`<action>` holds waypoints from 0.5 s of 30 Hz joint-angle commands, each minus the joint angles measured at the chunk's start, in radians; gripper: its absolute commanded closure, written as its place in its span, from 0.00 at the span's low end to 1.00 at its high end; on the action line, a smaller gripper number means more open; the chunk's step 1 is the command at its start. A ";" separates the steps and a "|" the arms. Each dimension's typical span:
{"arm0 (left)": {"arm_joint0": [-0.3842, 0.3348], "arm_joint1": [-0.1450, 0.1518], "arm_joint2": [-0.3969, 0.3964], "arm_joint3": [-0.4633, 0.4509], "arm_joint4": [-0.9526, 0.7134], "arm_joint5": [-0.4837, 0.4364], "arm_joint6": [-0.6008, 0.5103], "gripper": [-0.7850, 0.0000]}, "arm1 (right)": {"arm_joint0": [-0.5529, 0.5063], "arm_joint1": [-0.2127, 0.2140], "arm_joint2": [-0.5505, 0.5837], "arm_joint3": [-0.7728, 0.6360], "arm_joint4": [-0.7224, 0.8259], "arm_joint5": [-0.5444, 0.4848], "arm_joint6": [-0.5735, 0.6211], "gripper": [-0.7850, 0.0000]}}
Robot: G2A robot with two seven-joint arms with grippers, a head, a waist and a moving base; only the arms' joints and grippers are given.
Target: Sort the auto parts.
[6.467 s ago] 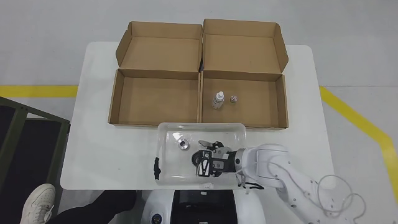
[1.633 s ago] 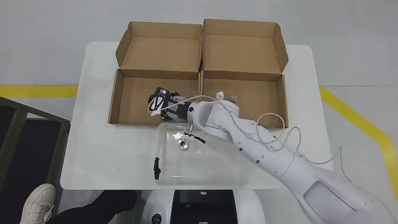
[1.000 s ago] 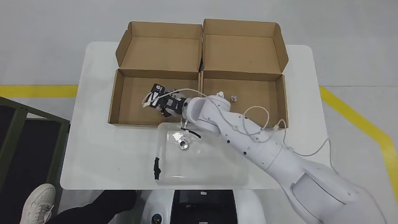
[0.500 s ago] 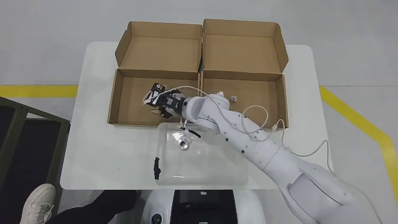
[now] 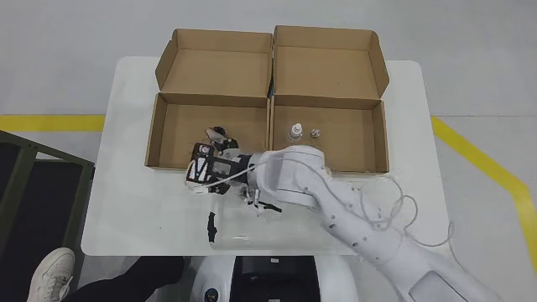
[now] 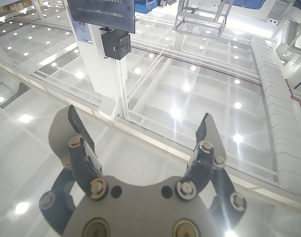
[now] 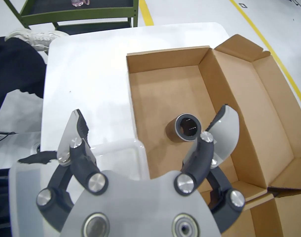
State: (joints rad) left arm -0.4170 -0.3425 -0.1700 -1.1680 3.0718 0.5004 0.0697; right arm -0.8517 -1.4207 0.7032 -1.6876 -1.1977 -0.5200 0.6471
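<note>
- Right claw (image 7: 150,114): spread wide, nothing in it. It hangs over the near wall of the left box (image 7: 165,92), above the corner of the clear tray (image 7: 138,146).
- Left claw (image 6: 140,129): also wide open and empty, aimed at the ceiling.
- The cylinder part (image 7: 186,127) stands upright on the left box floor, bore facing me, close to the near wall.
- The right box (image 5: 352,138) holds a bottle-shaped part (image 5: 294,132) and a small round part (image 5: 316,133), just beside each other.
- Risk: the cylinder stands on its end. A nudge would likely tip it over.
- I'm well above the cardboard wall and tray rim.
- Risk: the black strip (image 7: 39,157) sits right at the tray's edge. A tray bump could tip it onto the table.
- I can't see what's left in the tray under my arm, so the next pick needs a fresh look.
- Versus 0.5 s ago: the right claw was deeper in the left box, over the spot where the cylinder now stands. It has since pulled back toward the tray, and the part stayed put.
- Versus 6.5 s ago: the right claw was down in the tray and the left box was bare.
</note>
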 commanded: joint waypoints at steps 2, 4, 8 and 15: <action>0.000 0.000 0.000 0.000 0.000 0.000 0.000 0.00 | -0.066 0.024 0.038 -0.081 -0.019 -0.054 0.042 0.00; 0.000 0.000 0.000 0.000 0.000 0.000 0.000 0.00 | -0.111 0.041 0.071 -0.122 -0.023 -0.096 0.056 0.00; 0.000 0.000 0.000 0.000 0.000 0.000 0.000 0.00 | -0.200 0.073 0.140 -0.202 -0.024 -0.185 0.067 0.00; 0.000 0.000 0.000 0.000 0.000 0.000 0.000 0.00 | -0.333 0.120 0.231 -0.280 -0.089 -0.316 0.037 0.00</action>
State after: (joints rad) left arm -0.4170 -0.3425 -0.1700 -1.1680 3.0718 0.5004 0.0697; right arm -1.1726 -1.3050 0.9261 -1.9663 -1.2783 -0.8255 0.6940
